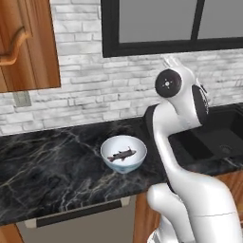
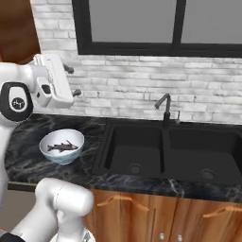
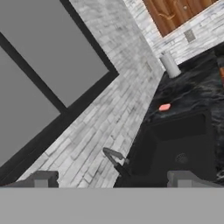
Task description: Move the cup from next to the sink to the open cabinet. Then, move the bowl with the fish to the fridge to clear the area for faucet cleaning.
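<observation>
One round ceramic bowl [image 1: 123,153], white inside and pale blue outside, holding a small dark brown fish [image 1: 121,154], sits on the black marble surface [image 1: 47,166] at nine o'clock from the black double-basin sink [image 2: 165,153]. Step in hand, judged: bowl to fridge; descend over the rim and keep it level. White arm raised, tool [image 3: 113,179] tilted toward the brick wall [image 2: 118,85], fingers apart, empty.

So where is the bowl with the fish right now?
The bowl holding the fish sits on the black marble counter, left of the sink in both base views, near the front edge.
</observation>
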Available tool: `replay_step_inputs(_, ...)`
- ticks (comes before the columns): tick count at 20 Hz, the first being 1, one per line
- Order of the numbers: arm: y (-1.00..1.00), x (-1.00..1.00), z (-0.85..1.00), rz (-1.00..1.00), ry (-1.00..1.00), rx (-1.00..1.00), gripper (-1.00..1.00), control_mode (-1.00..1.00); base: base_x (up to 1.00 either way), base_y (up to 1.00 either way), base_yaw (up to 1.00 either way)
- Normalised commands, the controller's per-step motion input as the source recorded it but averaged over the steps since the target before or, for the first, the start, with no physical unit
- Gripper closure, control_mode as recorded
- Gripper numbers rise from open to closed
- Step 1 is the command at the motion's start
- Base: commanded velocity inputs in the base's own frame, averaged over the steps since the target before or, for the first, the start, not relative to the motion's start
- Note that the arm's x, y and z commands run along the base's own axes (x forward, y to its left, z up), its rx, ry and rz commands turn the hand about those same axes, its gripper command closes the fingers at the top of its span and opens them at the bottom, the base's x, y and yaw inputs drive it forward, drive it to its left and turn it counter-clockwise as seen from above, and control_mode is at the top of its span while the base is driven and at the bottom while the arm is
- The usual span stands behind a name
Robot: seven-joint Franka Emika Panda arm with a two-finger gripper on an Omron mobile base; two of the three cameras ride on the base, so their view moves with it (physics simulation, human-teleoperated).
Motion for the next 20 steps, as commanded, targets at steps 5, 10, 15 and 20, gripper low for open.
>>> replay_step_inputs(5,-0.04,0.11,0.0,0.02,0.07,0.05,-1.0,-1.0,0.28,0.0,-0.02)
replay_step_inputs(10,-0.08,0.71,-0.14,0.24,0.63,0.33,-1.0,-1.0,0.0,0.0,0.0)
replay_step_inputs(15,-0.04,0.14,-0.69,0.43,0.51,0.32,-1.0,-1.0,0.0,0.0,0.0)
replay_step_inputs(20,0.11,-0.12,-1.0,0.76,0.28,0.21,-1.0,-1.0,0.0,0.0,0.0)
